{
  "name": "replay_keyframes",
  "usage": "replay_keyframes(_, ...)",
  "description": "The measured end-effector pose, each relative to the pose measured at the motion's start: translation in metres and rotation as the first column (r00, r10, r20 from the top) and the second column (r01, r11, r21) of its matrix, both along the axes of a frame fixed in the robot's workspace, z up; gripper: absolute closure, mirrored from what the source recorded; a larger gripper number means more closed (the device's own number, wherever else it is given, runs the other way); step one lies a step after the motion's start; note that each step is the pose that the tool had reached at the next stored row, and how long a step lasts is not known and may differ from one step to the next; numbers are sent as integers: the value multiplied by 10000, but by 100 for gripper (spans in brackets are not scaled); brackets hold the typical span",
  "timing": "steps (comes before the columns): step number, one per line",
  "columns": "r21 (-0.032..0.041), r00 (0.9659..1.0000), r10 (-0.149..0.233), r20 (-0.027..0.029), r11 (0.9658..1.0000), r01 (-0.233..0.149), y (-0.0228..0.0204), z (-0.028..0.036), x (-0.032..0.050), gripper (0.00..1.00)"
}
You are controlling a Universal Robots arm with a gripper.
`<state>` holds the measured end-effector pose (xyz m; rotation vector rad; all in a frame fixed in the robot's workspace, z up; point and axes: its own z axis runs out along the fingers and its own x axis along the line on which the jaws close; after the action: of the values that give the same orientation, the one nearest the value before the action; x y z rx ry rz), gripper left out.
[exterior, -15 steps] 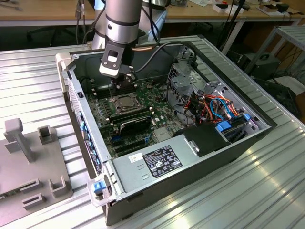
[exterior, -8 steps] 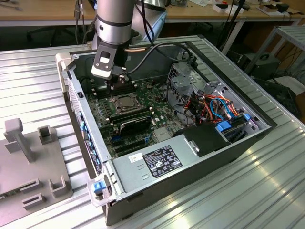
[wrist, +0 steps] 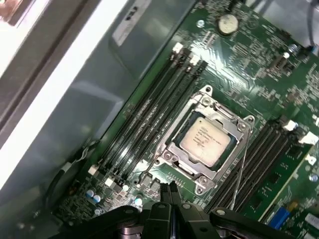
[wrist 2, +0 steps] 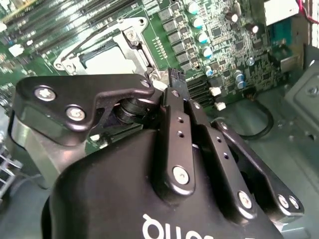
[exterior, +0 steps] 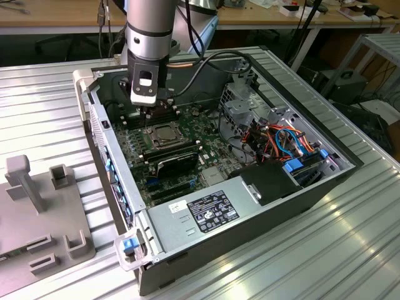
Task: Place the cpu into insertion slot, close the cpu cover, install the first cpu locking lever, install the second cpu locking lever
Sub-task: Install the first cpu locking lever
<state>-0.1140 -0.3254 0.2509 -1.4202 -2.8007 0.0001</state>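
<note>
My arm reaches straight down into the open computer case (exterior: 284,215), and my gripper (wrist: 167,189) is clenched, fingertips pressed together on nothing, just beside the socket's edge. The cpu (wrist: 205,141) lies in the insertion slot (wrist: 188,168) with the cpu cover (wrist: 234,122) flat around it. Memory slots (wrist: 149,119) crowd both sides.

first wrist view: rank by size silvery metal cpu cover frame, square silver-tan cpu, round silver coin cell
1. silvery metal cpu cover frame
2. square silver-tan cpu
3. round silver coin cell, possibly farther from the camera
</note>
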Motion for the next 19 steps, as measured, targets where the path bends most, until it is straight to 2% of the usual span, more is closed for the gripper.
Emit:
replay_keyframes(2,1,9997,246,1,9997,-246,2,-5,-9,89)
replay_keyframes(5,6,9989,473,2,9989,-473,10,-11,-75,89)
replay_keyframes(7,7,9948,1014,0,9948,-1014,9,-15,-75,89)
replay_keyframes(10,9,9858,1677,1,9858,-1677,11,-21,-75,89)
replay_keyframes(12,10,9836,1804,3,9836,-1804,15,-22,-93,89)
replay_keyframes(15,18,9819,1893,4,9819,-1893,25,-22,-179,89)
replay_keyframes(17,17,9795,2016,1,9795,-2016,42,-22,-186,89)
replay_keyframes(19,18,9708,2399,2,9708,-2399,59,-25,-186,89)
